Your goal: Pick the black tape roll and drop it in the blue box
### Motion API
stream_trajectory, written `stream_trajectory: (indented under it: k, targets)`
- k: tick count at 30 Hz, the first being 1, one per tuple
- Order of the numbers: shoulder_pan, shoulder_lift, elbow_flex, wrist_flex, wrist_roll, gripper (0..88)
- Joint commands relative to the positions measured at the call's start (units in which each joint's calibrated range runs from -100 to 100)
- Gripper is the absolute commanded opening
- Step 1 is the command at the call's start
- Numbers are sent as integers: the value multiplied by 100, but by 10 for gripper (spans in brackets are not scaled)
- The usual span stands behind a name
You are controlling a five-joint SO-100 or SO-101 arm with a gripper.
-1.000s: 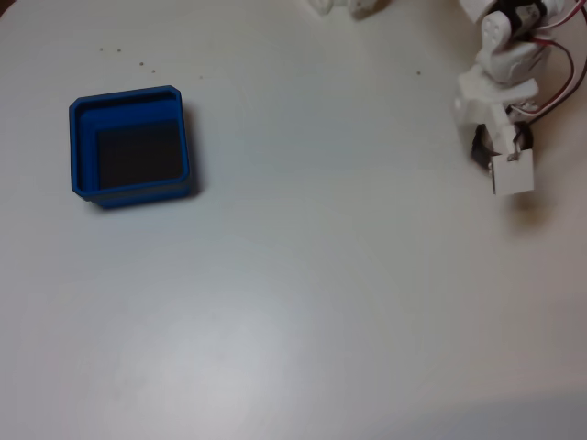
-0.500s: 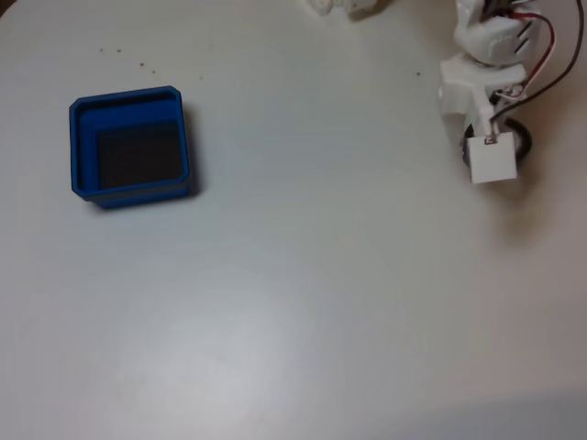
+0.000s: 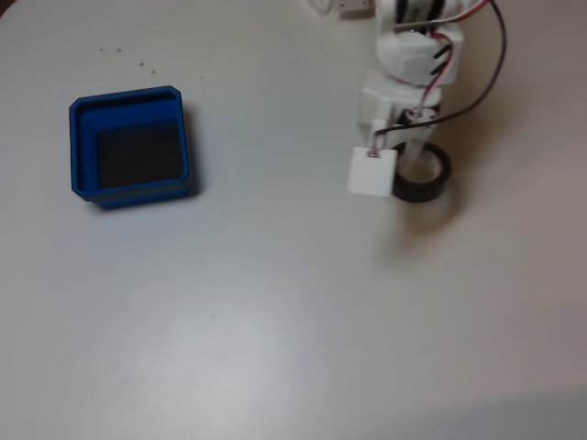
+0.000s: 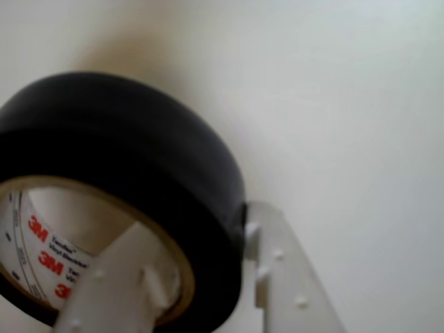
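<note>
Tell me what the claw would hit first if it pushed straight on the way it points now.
Probably just the bare white table. In the wrist view the claw is clamped on the wall of the black tape roll with the pale core, and beyond it lies plain tabletop; depth is unclear.

The tape [image 4: 139,166] has a smooth, faintly satin black outer band and a pale papery core printed with red marks. The gripper [image 4: 208,277] clamping its wall is matt white plastic with small raised bumps. The box [image 3: 83,137] is smooth, bright-blue plastic with a dull dark floor. The table [image 3: 275,302] under the box is smooth, off-white and softly sheened.
</note>
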Motion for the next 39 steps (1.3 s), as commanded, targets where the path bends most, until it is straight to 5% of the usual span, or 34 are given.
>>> stream_trajectory:
  k: [1, 39]
  targets:
    - [533, -475, -460, 25, 30, 3]
    - [5193, 419, -1215, -1006, 30, 4]
